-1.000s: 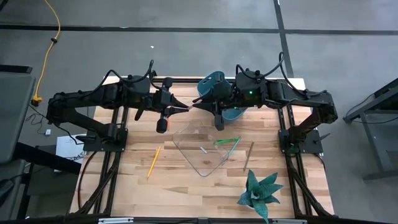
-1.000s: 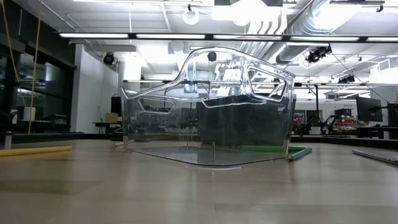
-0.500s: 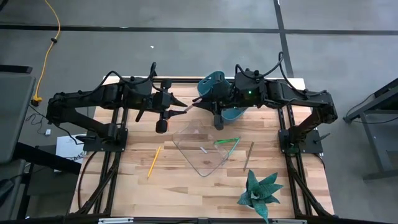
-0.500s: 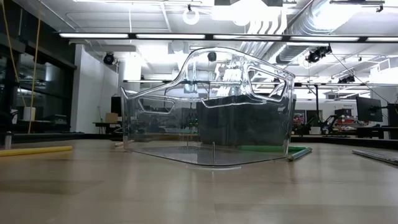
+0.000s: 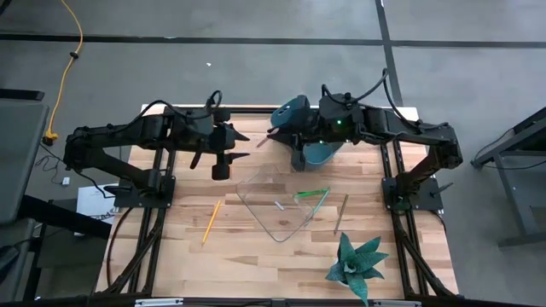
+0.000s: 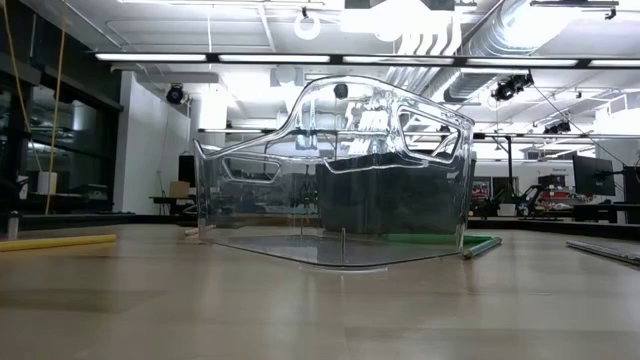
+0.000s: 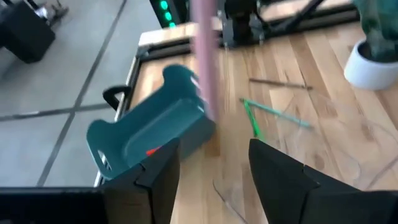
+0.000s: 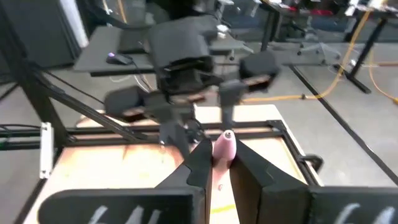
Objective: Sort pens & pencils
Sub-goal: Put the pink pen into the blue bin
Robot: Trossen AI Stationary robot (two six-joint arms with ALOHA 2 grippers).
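Pink pen (image 8: 222, 149) held off the table in the right gripper (image 8: 217, 163), near the teal bin (image 5: 299, 128). Yellow pencil (image 5: 211, 222) lies on the table, left of the clear bin (image 5: 281, 200). Green pens (image 5: 312, 194) and a grey pen (image 5: 279, 205) lie in the clear bin; a dark pen (image 5: 340, 212) lies just right of it.

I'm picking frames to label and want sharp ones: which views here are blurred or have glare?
Left wrist view: motion-smeared, the pink stick streaked and the teal bin soft. Right wrist view: the left arm beyond is blurred, though the right pincer shut on the stick stays fairly crisp. Low view: ceiling lights glare through the clear bin. High view: evenly lit, sharp.
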